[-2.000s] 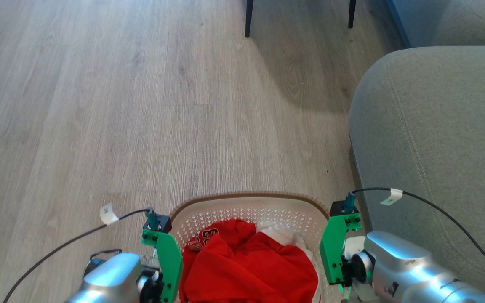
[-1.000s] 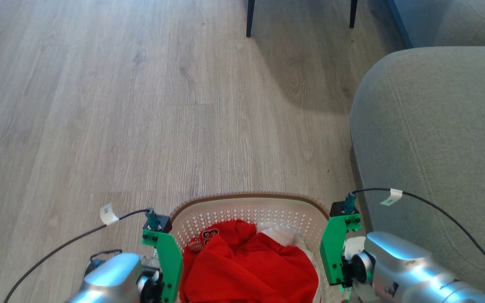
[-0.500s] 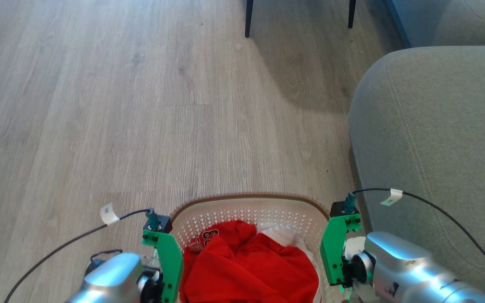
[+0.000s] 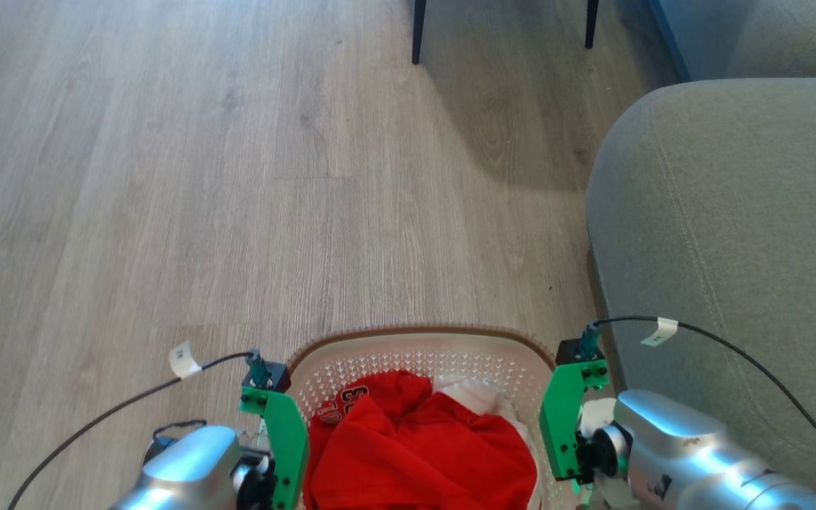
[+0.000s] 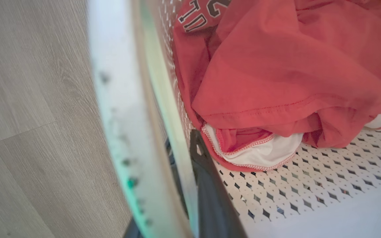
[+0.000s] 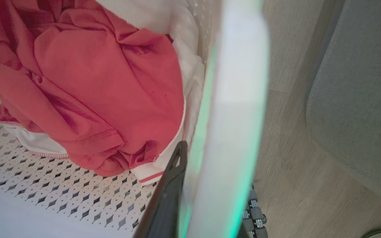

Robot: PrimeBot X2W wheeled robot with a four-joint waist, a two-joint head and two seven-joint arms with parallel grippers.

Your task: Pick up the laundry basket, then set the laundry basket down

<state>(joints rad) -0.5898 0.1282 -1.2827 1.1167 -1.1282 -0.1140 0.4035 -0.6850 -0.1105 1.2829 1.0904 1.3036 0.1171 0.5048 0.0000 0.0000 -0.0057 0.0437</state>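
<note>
Two sides were gripped: the left gripper [image 5: 182, 142] and the right gripper [image 6: 210, 158] had narrow jaws pinching the rim of the laundry basket [image 4: 422, 333]. It was between the arms, beside the sofa [image 4: 734, 212], with red clothes [image 4: 415, 453] inside. The lifting looked done, I think, and setting it down was left.

A pale grey-brown wood-plank floor [image 4: 238, 177] runs across the room, with a grey upholstered sofa [image 4: 727, 248] with stitched seams at the right, two thin dark furniture legs [image 4: 418, 32] at the far edge, and a soft shadow [image 4: 514, 134] on the boards between legs and sofa.
</note>
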